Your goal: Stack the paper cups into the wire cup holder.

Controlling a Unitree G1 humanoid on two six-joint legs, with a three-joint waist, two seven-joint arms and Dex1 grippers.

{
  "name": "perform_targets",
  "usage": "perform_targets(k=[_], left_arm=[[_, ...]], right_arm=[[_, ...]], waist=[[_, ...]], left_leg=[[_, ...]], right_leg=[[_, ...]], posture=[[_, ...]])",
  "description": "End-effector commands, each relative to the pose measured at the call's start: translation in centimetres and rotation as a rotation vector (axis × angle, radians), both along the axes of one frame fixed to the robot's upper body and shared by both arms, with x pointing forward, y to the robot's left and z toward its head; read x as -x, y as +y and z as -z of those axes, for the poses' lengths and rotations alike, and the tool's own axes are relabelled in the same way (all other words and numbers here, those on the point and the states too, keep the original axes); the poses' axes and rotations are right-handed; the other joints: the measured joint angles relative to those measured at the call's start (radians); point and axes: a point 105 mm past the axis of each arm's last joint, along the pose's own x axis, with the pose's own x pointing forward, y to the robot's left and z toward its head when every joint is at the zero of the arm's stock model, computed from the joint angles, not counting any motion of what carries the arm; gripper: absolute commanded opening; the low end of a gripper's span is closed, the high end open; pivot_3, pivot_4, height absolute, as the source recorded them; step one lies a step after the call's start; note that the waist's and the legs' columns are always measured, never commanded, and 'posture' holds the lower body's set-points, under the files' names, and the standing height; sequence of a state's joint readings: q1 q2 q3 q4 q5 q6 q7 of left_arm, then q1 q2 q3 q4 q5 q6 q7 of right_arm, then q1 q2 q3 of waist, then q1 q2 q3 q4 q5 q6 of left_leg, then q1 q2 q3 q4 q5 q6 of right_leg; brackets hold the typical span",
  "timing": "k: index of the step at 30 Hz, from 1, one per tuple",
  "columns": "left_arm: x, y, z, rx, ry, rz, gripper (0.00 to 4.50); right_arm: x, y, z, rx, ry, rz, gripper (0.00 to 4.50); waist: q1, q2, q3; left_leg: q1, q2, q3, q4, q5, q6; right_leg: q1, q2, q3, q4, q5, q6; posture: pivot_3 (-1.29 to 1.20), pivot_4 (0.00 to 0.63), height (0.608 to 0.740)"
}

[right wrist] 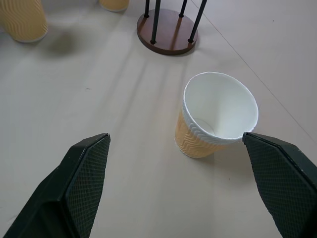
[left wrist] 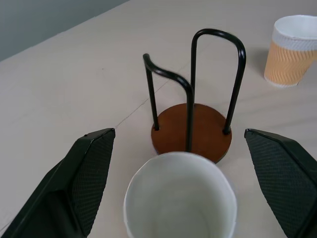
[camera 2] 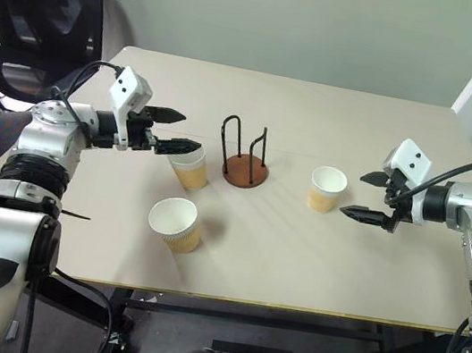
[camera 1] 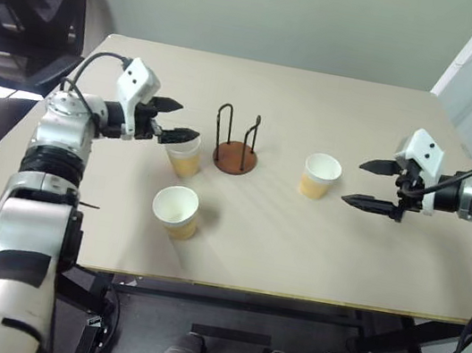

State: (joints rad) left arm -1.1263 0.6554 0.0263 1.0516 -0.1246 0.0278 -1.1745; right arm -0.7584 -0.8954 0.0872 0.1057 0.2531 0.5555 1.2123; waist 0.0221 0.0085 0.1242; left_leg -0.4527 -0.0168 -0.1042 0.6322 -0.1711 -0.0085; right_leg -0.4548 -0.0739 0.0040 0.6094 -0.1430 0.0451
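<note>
Three tan paper cups with white rims stand upright on the table. One cup (camera 1: 186, 159) is just left of the wire cup holder (camera 1: 236, 148), a second (camera 1: 177, 211) stands nearer the front edge, and a third (camera 1: 320, 175) is right of the holder. The holder, black wire loops on a reddish-brown disc, stands empty. My left gripper (camera 1: 188, 121) is open near the rim of the first cup (left wrist: 181, 198), which is not yet between its fingers. My right gripper (camera 1: 352, 181) is open just right of the third cup (right wrist: 218, 119), not touching it.
The light wooden table (camera 1: 337, 275) reaches to a front edge close to me and a right edge past my right arm. A black office chair (camera 1: 29, 6) stands off the table's far left corner. A pale wall lies behind.
</note>
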Motion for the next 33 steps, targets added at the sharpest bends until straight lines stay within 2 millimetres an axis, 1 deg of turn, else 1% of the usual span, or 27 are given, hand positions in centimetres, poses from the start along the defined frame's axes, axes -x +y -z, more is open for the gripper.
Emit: perform_targets(k=[1,9,22,33], left_arm=[[-0.3,-0.8,-1.8,-0.002,-0.054,0.018,4.50],[-0.7,-2.0,-1.7,0.002,-0.038,0.033,4.50],[-1.7,-2.9,-0.8,-0.010,-0.062,-0.019,4.50],[-2.4,-4.8,-0.5,0.016,-0.063,-0.024,4.50]], right_arm=[[0.4,-0.1,-2.1,-0.013,-0.072,-0.006,4.35],[0.7,-0.4,-2.4,-0.012,-0.077,0.010,4.35],[0.7,-0.2,-2.5,-0.018,-0.080,0.012,4.35],[0.8,0.1,-2.4,-0.027,-0.081,0.010,4.35]], waist=[[0.000,0.000,0.000],[0.001,0.000,0.000],[0.000,0.000,0.000],[0.002,0.000,0.000]], left_leg=[[0.000,0.000,0.000,0.000,0.000,0.000],[0.000,0.000,0.000,0.000,0.000,0.001],[0.000,-0.001,0.001,0.002,0.001,0.002],[0.000,-0.002,0.001,0.003,0.002,0.003]], right_leg=[[0.000,0.000,0.000,0.000,0.000,0.000],[0.000,0.000,0.000,0.000,0.000,0.001],[0.001,0.000,0.001,0.000,0.001,0.004],[0.002,0.000,0.001,0.000,0.001,0.005]], posture=[[0.00,0.150,0.740],[0.00,0.150,0.740],[0.00,0.150,0.740],[0.00,0.150,0.740]])
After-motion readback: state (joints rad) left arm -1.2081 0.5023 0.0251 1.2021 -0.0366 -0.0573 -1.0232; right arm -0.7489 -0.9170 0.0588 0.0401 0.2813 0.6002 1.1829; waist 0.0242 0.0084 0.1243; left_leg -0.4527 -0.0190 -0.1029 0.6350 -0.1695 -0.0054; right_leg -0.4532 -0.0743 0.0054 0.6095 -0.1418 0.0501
